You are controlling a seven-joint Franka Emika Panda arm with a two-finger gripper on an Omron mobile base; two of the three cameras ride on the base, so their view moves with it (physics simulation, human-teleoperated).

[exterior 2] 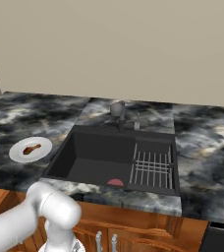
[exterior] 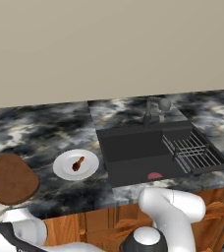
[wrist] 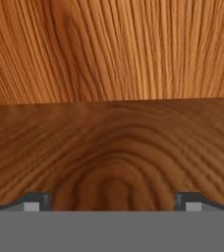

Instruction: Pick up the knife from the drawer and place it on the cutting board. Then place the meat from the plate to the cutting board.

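Wide-open empty tool facing wood panel, meat on plate, sink beside

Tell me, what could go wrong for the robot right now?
The tool is open and pressed up close to brown wood, so it might bump the cabinet front. The meat lies loose on the plate and could roll off later. The cutting board sits near the counter edge, so a nudge might tip it off.
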